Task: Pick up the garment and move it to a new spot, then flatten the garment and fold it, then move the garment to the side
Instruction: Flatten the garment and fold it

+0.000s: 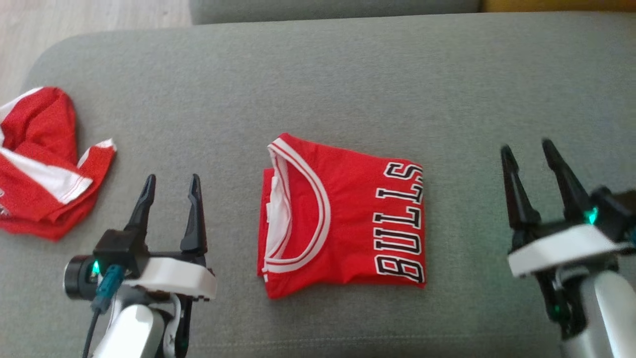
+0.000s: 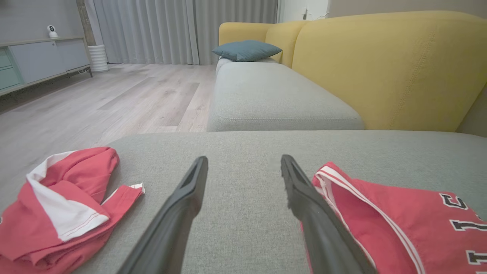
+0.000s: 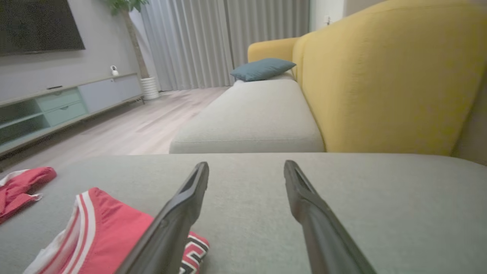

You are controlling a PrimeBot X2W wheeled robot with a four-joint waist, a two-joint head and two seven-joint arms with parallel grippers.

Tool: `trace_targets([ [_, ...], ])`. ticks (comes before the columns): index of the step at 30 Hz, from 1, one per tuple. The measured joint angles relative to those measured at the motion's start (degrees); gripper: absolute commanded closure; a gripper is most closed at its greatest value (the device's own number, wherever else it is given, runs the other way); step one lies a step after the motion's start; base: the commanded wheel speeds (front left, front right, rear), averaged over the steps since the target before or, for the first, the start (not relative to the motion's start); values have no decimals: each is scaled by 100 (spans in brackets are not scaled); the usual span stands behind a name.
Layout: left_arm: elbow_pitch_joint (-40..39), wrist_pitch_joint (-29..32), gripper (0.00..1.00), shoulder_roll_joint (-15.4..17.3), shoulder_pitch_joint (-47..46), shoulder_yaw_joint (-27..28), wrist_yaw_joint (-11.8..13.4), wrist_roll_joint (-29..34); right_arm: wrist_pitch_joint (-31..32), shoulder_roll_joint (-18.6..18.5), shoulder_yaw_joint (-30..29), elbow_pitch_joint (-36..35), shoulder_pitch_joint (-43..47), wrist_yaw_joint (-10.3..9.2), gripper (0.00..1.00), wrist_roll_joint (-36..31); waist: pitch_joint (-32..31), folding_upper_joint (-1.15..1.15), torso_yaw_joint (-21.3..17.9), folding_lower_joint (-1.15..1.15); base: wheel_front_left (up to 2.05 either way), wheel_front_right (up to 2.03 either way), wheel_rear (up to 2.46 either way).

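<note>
- Black fingers of the left gripper [image 1: 172, 178] stand spread and empty over the grey seat cushion [image 1: 348, 74], just left of the folded red jersey [image 1: 343, 223]; the right gripper [image 1: 526, 145], likewise splayed and holding nothing, hovers well apart on the jersey's other side.
- Jersey lies at the cushion's middle as a neat rectangle, white-trimmed neckline toward the left arm, "BULLS" lettering toward the right; flattening and folding look finished.
- Left to do, by that reading: the move to the side, for which neither gripper yet has hold of the cloth.
- A second red-and-white garment [image 1: 39, 164] lies crumpled at the cushion's left edge, clear of both grippers.
- Head view lays out the cushion from above; the wrist views add the room beyond: yellow sofa back [image 2: 388, 68], blue pillow [image 2: 246, 50], wooden floor [image 2: 114, 95], grey curtains [image 2: 171, 30]. The right wrist view brings in a dark wall screen [image 3: 38, 24] and a potted plant [image 3: 121, 4].
</note>
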Motion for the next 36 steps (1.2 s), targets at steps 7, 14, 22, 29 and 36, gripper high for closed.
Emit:
trace_targets([
  [7,-131,40,0,149,318,97,122,-1,339,338,-233,-564,645,0,0,-160,-199,0,-208,0,0,0,0],
  [14,-287,153,0,225,726,115,227,-1,588,481,-342,-787,1071,0,0,-185,-551,0,-284,0,0,0,0],
  [22,-436,212,0,356,1178,92,339,-1,764,546,-426,-938,1498,0,0,-241,-891,0,-262,0,0,0,0],
  [29,-492,280,0,391,1253,24,355,-1,881,646,-486,-1004,1531,0,0,-246,-960,0,-262,0,0,0,0],
  [36,-498,312,0,414,1254,16,396,0,927,656,-503,-1021,1623,0,0,-283,-957,0,-274,0,0,0,0],
])
